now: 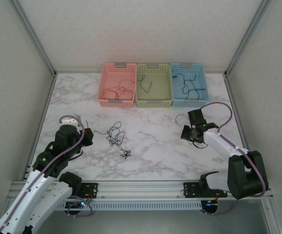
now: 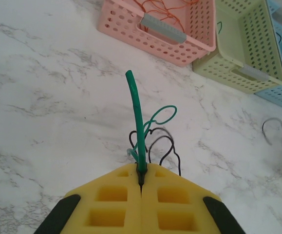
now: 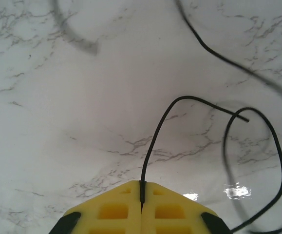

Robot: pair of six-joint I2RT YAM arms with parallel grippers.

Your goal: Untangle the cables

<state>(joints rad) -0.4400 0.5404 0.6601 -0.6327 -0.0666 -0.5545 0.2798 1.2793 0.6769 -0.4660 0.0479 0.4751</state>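
The cables (image 1: 116, 138) lie as a loose tangle of thin green and black wires on the marble table, between the two arms. My left gripper (image 2: 141, 176) is shut on a green wire (image 2: 137, 117), which rises stiffly out of the yellow pads; black loops (image 2: 167, 144) lie just beyond it. In the top view the left gripper (image 1: 88, 138) sits just left of the tangle. My right gripper (image 3: 141, 191) is shut on a thin black wire (image 3: 155, 141), which arcs up and curls away to the right. From above, the right gripper (image 1: 187, 132) is at the table's right side, apart from the tangle.
Three baskets stand in a row at the back: pink (image 1: 117, 91) with red wires, green (image 1: 154, 91) with a dark green wire, blue (image 1: 188, 90) with black wires. Metal frame posts and white walls enclose the table.
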